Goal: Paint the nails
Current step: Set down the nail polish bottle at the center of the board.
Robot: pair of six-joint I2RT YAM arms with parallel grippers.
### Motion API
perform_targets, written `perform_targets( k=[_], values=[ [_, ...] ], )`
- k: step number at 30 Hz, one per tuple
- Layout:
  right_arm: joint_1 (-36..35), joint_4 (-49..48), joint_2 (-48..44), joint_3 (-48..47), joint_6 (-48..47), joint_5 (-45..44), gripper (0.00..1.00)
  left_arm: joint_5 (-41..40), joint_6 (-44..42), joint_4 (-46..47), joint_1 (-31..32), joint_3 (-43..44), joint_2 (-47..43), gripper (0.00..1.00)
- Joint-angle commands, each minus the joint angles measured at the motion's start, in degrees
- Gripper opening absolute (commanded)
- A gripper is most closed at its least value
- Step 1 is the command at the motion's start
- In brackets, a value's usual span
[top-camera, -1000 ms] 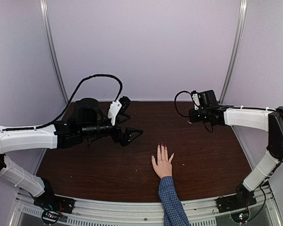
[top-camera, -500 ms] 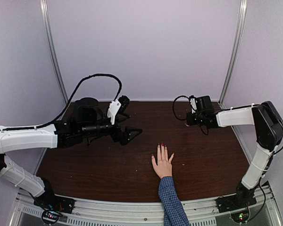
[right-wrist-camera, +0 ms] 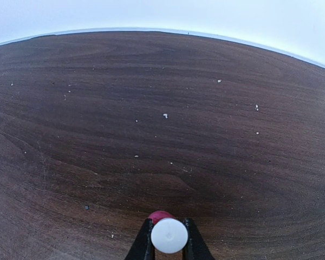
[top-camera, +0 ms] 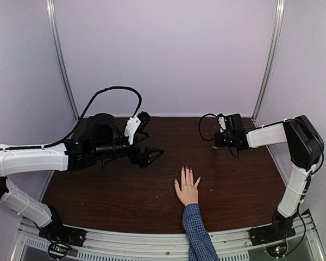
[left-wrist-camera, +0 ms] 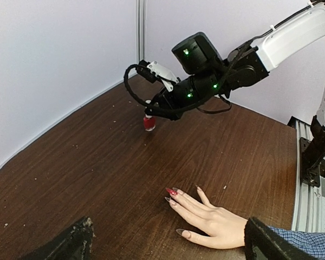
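Left gripper (top-camera: 155, 154) gaping (right gripper (right-wrist-camera: 169, 250) clamped).

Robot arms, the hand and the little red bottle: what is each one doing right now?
left gripper: open, holding nothing, up above the table.
right gripper: shut on the polish bottle's white cap.
polish bottle: upright on the table, cap on.
hand: flat on the table, palm down, fingers spread.
nails: at least one dark red; the rest too small to tell.
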State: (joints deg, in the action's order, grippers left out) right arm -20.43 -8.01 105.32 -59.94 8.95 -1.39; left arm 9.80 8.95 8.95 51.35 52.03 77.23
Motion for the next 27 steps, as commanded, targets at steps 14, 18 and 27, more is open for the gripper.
perform_targets(
  k=[14,18,27],
  values=[
    [0.71,-1.14,2.35,-1.11,0.81,1.29,0.18,-0.44,0.71,3.05,-1.04,0.00,0.56,0.98],
    [0.71,-0.48,1.33,-1.15,1.27,1.24,0.38,-0.47,0.82,3.10,-1.08,0.04,0.72,0.98],
    [0.78,2.47,-4.28,-1.40,1.16,2.54,0.64,0.09,1.93,3.23,-1.32,0.73,1.71,0.98]
  ],
)
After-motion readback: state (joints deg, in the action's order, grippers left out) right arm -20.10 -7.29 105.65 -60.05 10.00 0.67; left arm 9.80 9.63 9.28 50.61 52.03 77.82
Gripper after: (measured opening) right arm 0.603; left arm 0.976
